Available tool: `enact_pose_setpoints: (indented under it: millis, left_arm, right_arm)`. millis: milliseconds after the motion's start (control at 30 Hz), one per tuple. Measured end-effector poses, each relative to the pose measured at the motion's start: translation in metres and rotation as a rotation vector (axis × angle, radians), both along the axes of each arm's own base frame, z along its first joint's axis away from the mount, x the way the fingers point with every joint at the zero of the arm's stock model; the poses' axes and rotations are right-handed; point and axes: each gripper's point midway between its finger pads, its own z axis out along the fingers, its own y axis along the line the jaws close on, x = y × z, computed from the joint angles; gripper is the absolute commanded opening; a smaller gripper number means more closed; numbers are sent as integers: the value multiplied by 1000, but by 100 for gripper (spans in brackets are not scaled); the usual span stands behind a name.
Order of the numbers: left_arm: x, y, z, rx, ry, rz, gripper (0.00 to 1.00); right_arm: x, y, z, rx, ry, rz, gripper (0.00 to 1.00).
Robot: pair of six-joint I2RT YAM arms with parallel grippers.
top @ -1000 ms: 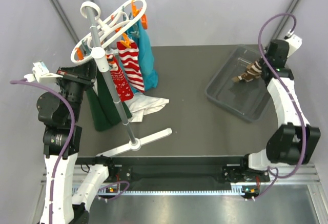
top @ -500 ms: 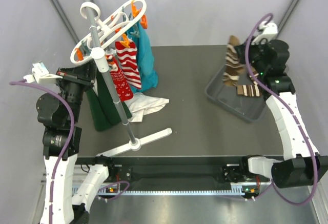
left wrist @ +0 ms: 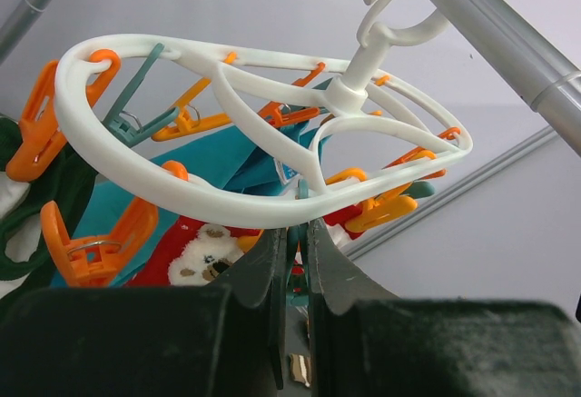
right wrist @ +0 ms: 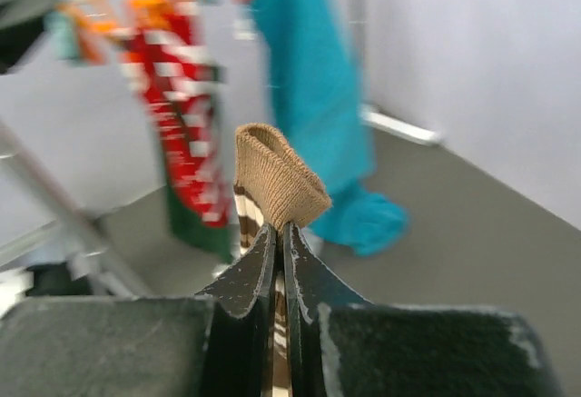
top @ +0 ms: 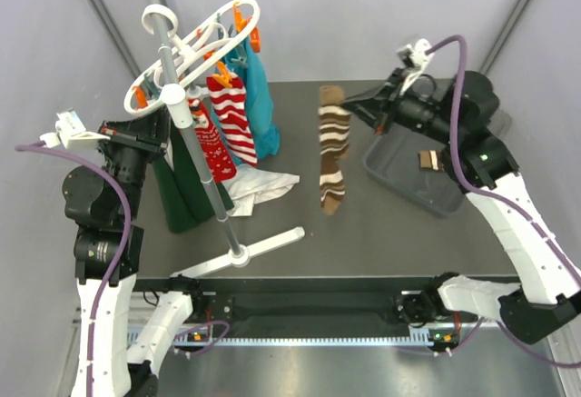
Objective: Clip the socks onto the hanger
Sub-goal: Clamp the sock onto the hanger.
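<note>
Midpoint of task, by the look of it. Found small red-and-white striped socks (top: 229,111) already hanging from orange clips (top: 243,23) on white plastic ring hanger (top: 195,43) at upper left. Found brown-and-cream striped sock (top: 332,156) dangling at centre frame, cuff clenched in right gripper (top: 352,104), well apart from hanger. Left to do: carry across, clip. Noted another brown sock (top: 427,159) in clear plastic bin (top: 408,183) at right. Saw left gripper (left wrist: 295,243) pinched almost shut just under hanger rim, teal piece (left wrist: 292,274) in the slit; could not tell whether gripped.

- We see a grey bin (top: 392,168) at the table's right.
- White cloth (top: 263,185) lies by the stand.
- Green garment (top: 182,199) and teal garment (top: 261,97) hang.
</note>
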Motion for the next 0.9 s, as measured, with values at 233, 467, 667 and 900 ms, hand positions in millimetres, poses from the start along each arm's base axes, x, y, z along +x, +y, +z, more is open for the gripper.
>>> enact_pose_setpoints:
  millis: [233, 467, 667, 900]
  left_arm:
    - [-1, 0, 0, 0, 1, 0, 0]
    - [-1, 1, 0, 1, 3, 3, 0]
    - [-1, 1, -1, 0, 3, 6, 0]
    - [-1, 1, -1, 0, 3, 6, 0]
  right_arm:
    - [-38, 106, -2, -46, 111, 307, 0]
    - [-47, 194, -38, -154, 242, 444, 0]
    - [-46, 230, -51, -186, 283, 485, 0]
    - [-47, 239, -39, -150, 297, 507, 0]
